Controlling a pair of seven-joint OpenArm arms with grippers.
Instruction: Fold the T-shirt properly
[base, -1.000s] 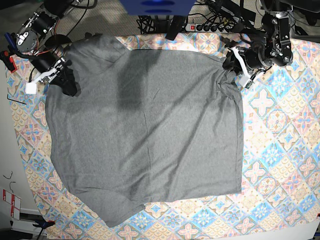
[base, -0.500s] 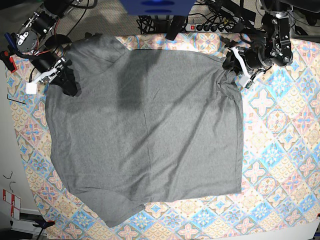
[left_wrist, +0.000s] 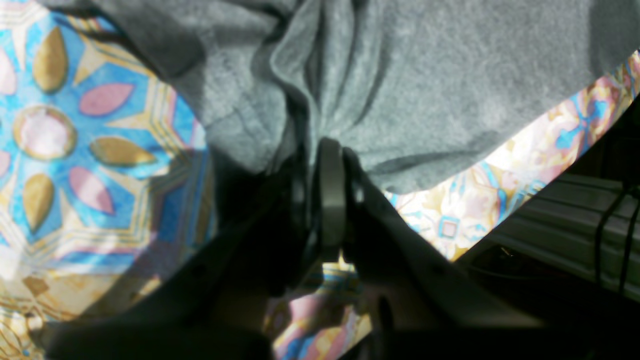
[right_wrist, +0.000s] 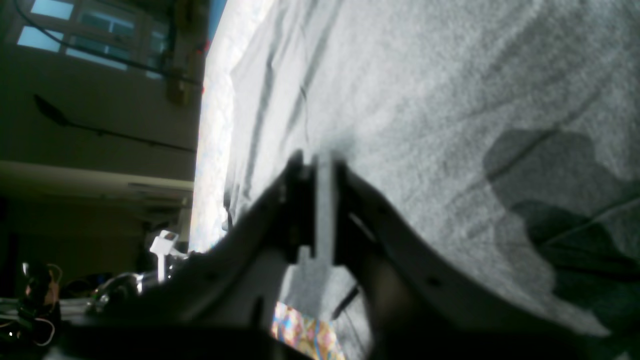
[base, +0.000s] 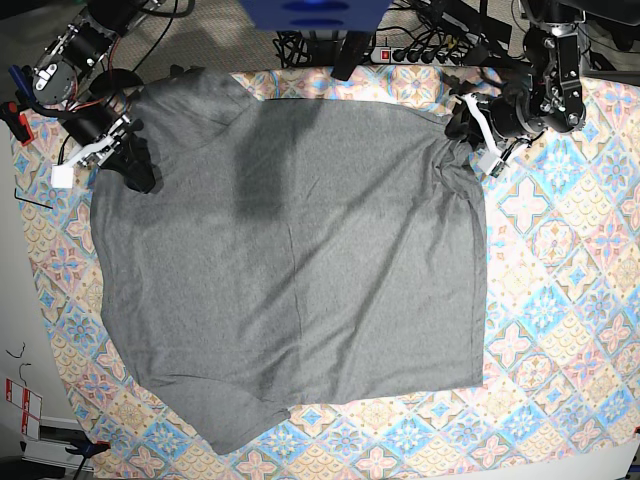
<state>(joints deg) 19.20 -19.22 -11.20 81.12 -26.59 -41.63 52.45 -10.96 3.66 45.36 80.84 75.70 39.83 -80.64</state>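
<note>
**Shirt spread out, both grippers at the top corners**

The T-shirt (base: 290, 260) is lying flat over most of the tablecloth (base: 560, 300), one sleeve poking out at the bottom edge. The left gripper (base: 462, 128) is at the shirt's top corner on the base view's right – in the left wrist view the left gripper (left_wrist: 322, 150) has its jaws pinched tight on a bunched fold of the T-shirt (left_wrist: 425, 75), with the tablecloth (left_wrist: 75, 150) showing beside it.

The right gripper (base: 135, 165) sits at the opposite corner. Its wrist view shows the gripper (right_wrist: 320, 160) with jaws nearly together, a thin pale strip between them, tips held above the T-shirt (right_wrist: 450, 100) – can't tell if it's actually pinching cloth
</note>
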